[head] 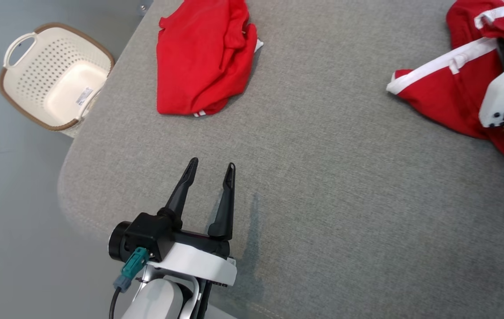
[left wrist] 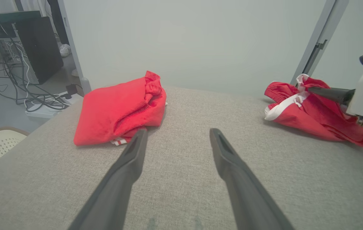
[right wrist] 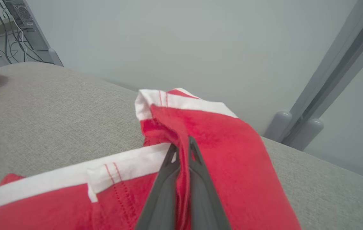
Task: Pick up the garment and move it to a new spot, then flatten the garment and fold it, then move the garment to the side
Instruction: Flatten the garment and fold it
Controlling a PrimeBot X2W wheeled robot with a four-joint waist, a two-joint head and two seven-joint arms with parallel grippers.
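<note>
Right gripper [right wrist: 182, 142] closed, fingers pinching a raised fold of the garment [right wrist: 232, 153] btwn them, just past a white trim band. Garment = red piece w/ white edging, lying crumpled on the grey table [head: 322, 177], far right side in head view, partly under the right wrist. Left gripper [head: 212, 163] wide open over the table's near-left part, fingers pointing toward a second red cloth [head: 198, 57]. That one sits in a loose folded heap at the far left of the table, well apart from the gripped garment, w/ bare grey fabric btwn the two. The left fingers don't touch the surface. On the floor just beside the table's left edge: cream basket [head: 56, 75] w/ brown rim. Left wrist view, bkgd: dark computer tower [left wrist: 37, 44] and a tangle of cables [left wrist: 18, 92] on the floor.
</note>
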